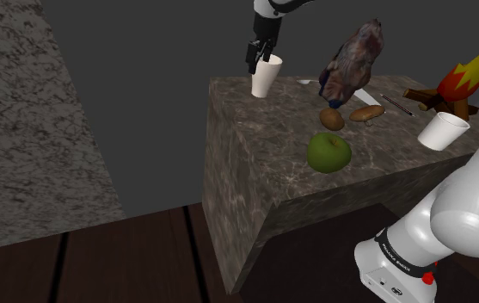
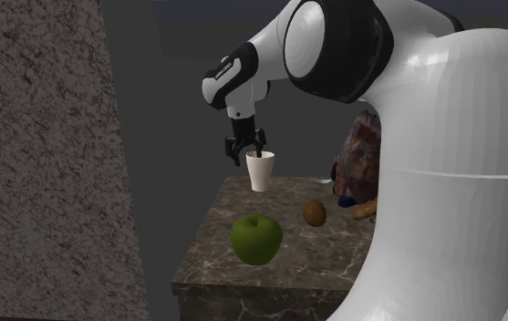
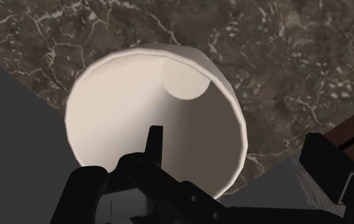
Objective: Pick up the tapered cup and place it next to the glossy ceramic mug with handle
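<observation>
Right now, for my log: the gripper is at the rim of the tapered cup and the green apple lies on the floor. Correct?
No: the green apple lies on the counter, not the floor, as the shoulder view shows. The gripper is at the rim of the tapered cup.

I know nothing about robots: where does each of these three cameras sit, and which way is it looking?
Shoulder view: beside and slightly behind the robot's base, looking down over the marble table toward the white cup; base, white arm and pincer show.
Second exterior view: close behind the arm, looking across the table at the cup; the bulky arm stands at its right.
Wrist view: on the hand, looking down into the cup; black pincer parts show.
Shared: both outside views show the green apple and the pincer at the cup's rim.
</observation>
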Controlling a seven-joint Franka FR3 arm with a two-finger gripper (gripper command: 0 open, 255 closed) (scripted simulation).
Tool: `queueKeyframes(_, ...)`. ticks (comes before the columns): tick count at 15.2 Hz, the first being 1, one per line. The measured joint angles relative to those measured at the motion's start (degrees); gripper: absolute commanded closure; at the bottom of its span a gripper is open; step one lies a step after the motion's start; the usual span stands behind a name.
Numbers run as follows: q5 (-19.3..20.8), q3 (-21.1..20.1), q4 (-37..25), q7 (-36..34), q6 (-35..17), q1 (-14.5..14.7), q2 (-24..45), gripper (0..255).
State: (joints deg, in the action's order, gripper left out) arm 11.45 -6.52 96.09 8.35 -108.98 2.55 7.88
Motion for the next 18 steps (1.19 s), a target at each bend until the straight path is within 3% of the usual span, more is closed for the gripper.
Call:
queueKeyframes(8,0.1,0.2,1.9,0.0,-2.1,-0.2,0.1,0)
queueKeyframes(9,0.1,0.2,1.9,0.0,-2.1,-0.2,0.1,255)
queueKeyframes(18,0.1,0.2,1.9,-0.1,-2.1,-0.2,0.1,255)
